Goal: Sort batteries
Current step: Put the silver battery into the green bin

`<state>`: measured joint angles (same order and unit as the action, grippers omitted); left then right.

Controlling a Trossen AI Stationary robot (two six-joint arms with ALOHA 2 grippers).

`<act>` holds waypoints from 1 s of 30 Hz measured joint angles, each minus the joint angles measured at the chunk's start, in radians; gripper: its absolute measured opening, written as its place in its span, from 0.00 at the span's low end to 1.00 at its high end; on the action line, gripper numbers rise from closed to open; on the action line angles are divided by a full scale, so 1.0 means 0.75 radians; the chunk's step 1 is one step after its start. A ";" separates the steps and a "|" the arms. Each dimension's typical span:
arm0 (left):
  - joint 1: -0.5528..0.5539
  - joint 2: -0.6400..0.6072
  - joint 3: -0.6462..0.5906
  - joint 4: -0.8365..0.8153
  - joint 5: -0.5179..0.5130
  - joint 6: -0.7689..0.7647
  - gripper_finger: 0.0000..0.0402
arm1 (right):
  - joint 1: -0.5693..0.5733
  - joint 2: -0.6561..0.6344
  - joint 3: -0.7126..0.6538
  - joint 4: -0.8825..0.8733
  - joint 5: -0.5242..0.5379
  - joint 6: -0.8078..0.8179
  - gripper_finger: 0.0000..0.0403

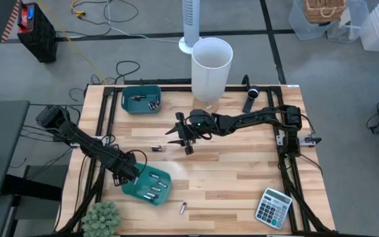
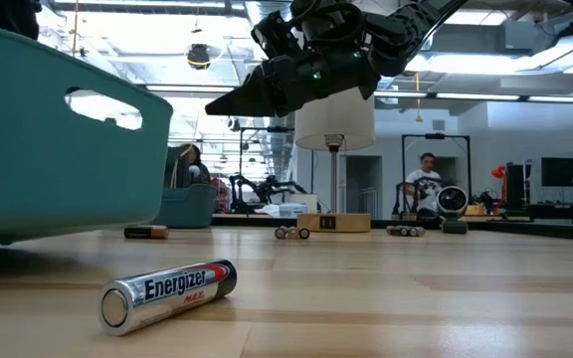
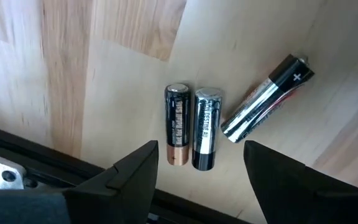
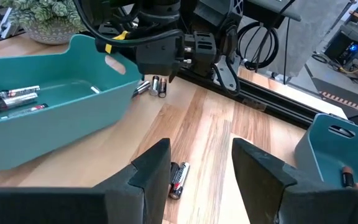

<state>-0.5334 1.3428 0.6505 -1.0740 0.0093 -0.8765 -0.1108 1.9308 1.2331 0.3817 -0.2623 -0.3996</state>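
— Where are the batteries [image 3: 194, 127]?
— Three lie under the left pincer [image 3: 197, 171], fingers apart; it hides them from above.
— The right pincer [image 4: 201, 165]?
— Spread above a pair [image 1: 156, 149] mid-surface [image 1: 242, 178]; its fingers leave them in view from above.

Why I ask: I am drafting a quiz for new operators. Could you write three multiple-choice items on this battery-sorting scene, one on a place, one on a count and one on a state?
1. Where on the table is the calculator? A its middle; B a corner on the right arm's side; C a corner on the left arm's side.
2. How many batteries lie before the left end effector in its wrist view? A one; B five; C three.
3. The right end effector is: A open and empty; B shut on a battery; C shut on nothing.
Key: B, the high view shows it at that corner; C, three lie side by side there; A, its wrist view shows it spread wide, gripping nothing.
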 joint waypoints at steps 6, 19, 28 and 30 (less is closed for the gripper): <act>0.002 -0.002 -0.001 0.067 -0.016 -0.015 0.57 | 0.000 0.000 0.000 0.000 0.001 -0.001 0.47; 0.039 -0.002 -0.001 0.068 -0.009 -0.109 0.57 | 0.000 0.000 0.000 0.003 0.002 -0.001 0.47; 0.039 -0.055 0.050 -0.019 -0.019 -0.095 0.57 | -0.001 0.000 0.000 0.001 0.002 -0.001 0.47; 0.039 -0.069 0.053 -0.025 -0.020 -0.098 0.57 | -0.003 0.000 0.000 0.001 0.002 -0.001 0.47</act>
<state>-0.5041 1.2910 0.6899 -1.0926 -0.0055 -0.9498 -0.1128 1.9308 1.2331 0.3824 -0.2611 -0.4004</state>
